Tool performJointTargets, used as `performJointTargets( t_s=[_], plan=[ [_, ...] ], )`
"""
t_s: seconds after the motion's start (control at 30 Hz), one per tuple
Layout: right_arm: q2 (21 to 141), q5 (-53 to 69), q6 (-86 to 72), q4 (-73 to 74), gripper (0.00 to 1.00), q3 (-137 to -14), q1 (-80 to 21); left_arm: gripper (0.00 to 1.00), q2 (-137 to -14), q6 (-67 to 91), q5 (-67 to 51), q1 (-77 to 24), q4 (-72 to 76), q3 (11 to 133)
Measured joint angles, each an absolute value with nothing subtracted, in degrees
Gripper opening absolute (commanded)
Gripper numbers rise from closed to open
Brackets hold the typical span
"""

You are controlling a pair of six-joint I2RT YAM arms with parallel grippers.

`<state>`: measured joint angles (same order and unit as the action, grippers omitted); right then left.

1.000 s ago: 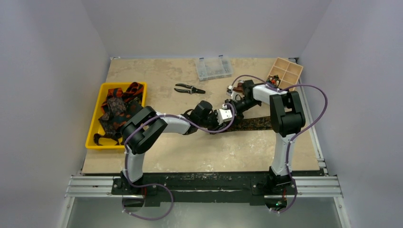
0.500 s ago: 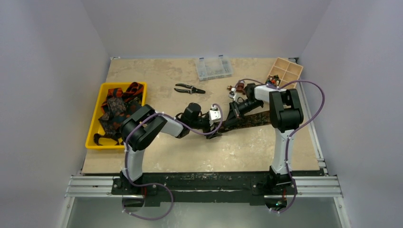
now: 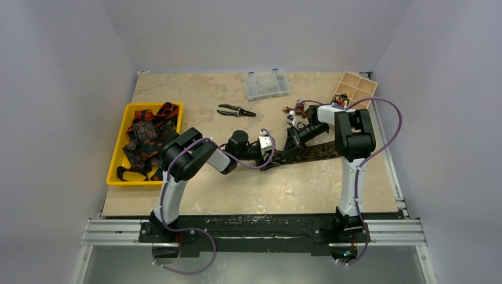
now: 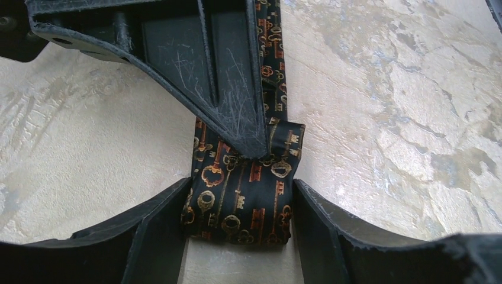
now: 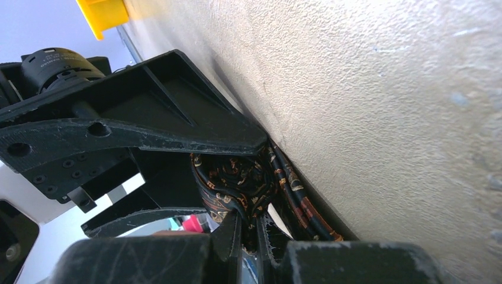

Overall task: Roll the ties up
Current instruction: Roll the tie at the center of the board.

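One tie (image 3: 314, 151), dark with gold and red keys, lies flat across the table's middle right. Its left end is folded over into a short roll (image 4: 237, 204). My left gripper (image 4: 237, 234) is open, with a finger (image 4: 157, 231) along each side of that roll. My right gripper (image 5: 251, 223) is shut on a fold of the same tie (image 5: 237, 177); one of its fingers (image 4: 228, 83) comes down on the roll from above. In the top view the two grippers, left (image 3: 269, 157) and right (image 3: 290, 143), meet at the tie's left end. More ties (image 3: 145, 133) are heaped in the yellow bin (image 3: 115, 161).
Black-handled pliers (image 3: 235, 110) lie behind the grippers. A clear plastic box (image 3: 266, 84) and a wooden compartment box (image 3: 355, 90) stand at the back. Small parts (image 3: 293, 110) sit near the right arm's wrist. The yellow bin is at the left edge.
My right gripper has shut on the tie's fold. My left gripper has opened.
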<state>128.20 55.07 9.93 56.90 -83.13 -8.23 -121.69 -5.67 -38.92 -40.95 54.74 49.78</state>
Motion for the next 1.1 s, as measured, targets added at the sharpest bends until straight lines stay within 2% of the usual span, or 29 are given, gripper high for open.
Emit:
performJointTargets(
  t_s=[0.07,0.23,0.47,0.63,0.77,0.87,0.97,1.1],
  plan=[
    [128.20,54.81,10.48,57.17,0.00,-83.29,-8.23,0.62,-122.10,-5.39,-38.94,-40.95,55.55,49.93],
    [128.20,54.41,11.81,57.45,0.00,-83.33,-8.23,0.88,-122.21,-4.99,-38.83,-41.06,56.82,49.15],
    [128.20,53.47,14.20,57.63,0.00,-83.29,-8.67,0.96,-115.55,-3.73,-37.85,-41.32,58.11,39.97],
    [128.22,53.49,14.76,57.78,0.00,-83.26,-9.04,0.97,-114.63,-3.57,-36.95,-41.52,57.63,39.24],
    [128.27,53.49,15.16,57.89,0.00,-83.31,-9.06,0.92,-116.18,-3.60,-35.53,-42.22,56.86,42.94],
    [128.33,53.54,16.01,58.15,0.00,-83.40,-9.06,0.83,-117.93,-3.60,-34.17,-42.70,55.75,46.70],
    [128.60,53.60,16.69,58.57,0.00,-83.64,-9.08,0.72,-118.96,-3.66,-34.04,-43.07,54.43,49.17],
    [129.16,54.00,17.08,59.42,0.00,-83.85,-9.21,0.48,-119.98,-4.21,-34.44,-43.53,53.45,50.46]
  ],
)
